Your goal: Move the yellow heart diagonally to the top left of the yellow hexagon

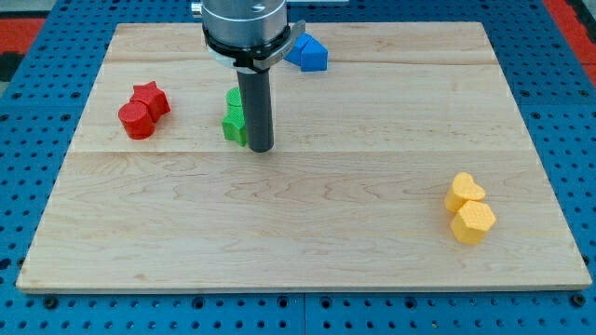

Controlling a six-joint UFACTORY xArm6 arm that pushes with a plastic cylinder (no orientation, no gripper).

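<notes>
- Nearest the view's bottom edge, the yellow hexagon (473, 221) is sitting at the board's lower right, flat face up.
- Yellow heart (463, 193) is lying just above and slightly left of the hexagon, touching it or very nearly; the seam between them is hard to make out because both share one colour.
- Heart's lobes are appearing to face the view's upper right, its narrower end toward the lower left, so its long axis is running diagonally; the exact point is not clearly showing.
- Wooden board (354, 270) is carrying everything, resting on a blue perforated surface (19, 186).
- My tip (262, 149) is standing well apart from the yellow pair, over in the board's upper middle; being a plain rod, it is neither clenching nor grasping anything.
- Tip is sitting just beside the green block (233, 119), on that block's right; the rod is covering the block's right part, so its shape cannot be told.
- Blue block (310, 53) is lying near the board's top edge, partly hidden behind the arm's round housing (244, 28); its shape is unclear.
- Red star (151, 97) and red cylinder (137, 120) are touching each other at the upper left.
- Housing is being cut off by the view's top.
</notes>
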